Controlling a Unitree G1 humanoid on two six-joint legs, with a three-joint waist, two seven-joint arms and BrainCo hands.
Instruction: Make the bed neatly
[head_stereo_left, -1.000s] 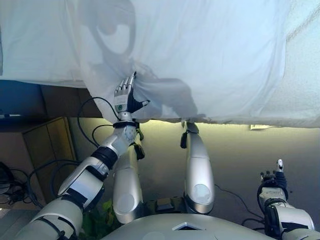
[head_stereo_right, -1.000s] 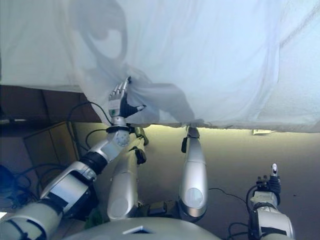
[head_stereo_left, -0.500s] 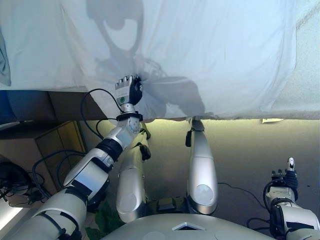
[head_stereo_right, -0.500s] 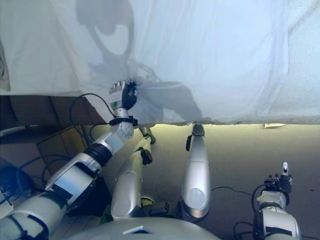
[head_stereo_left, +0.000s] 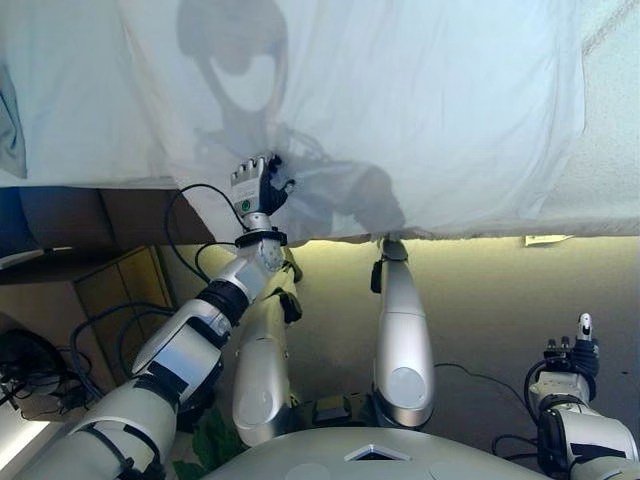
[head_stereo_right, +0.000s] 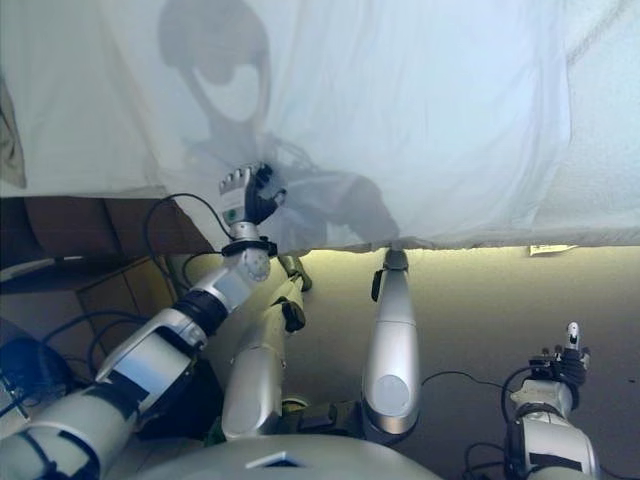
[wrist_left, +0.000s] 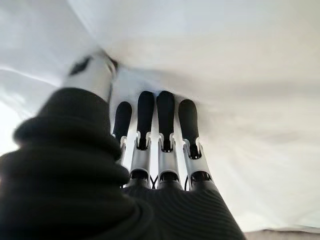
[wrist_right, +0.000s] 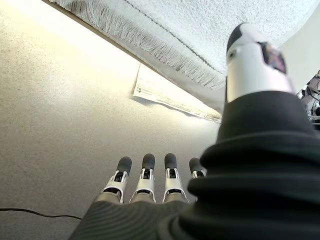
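A white bed sheet (head_stereo_left: 400, 110) covers the bed and hangs over its near edge. My left hand (head_stereo_left: 257, 184) is raised to that edge, and its half-curled fingers are opening at the sheet. In the left wrist view the fingers (wrist_left: 165, 112) press into the white cloth (wrist_left: 240, 75) with the thumb (wrist_left: 92, 75) beside them. My right hand (head_stereo_left: 572, 357) hangs low at the right over the floor, away from the bed, open and empty; its straight fingers (wrist_right: 145, 172) show in the right wrist view.
A textured white cover with a fringed edge (wrist_right: 150, 35) lies on the bed's right part (head_stereo_left: 615, 110). A paper slip (wrist_right: 170, 97) lies on the floor under that edge. The dark bed frame (head_stereo_left: 80, 210) and a brown box (head_stereo_left: 110, 290) stand at the left.
My left hand's fingers were straight against the sheet a second ago; they then curled shut and are now opening again. The right hand has stayed put. The view has shifted slightly.
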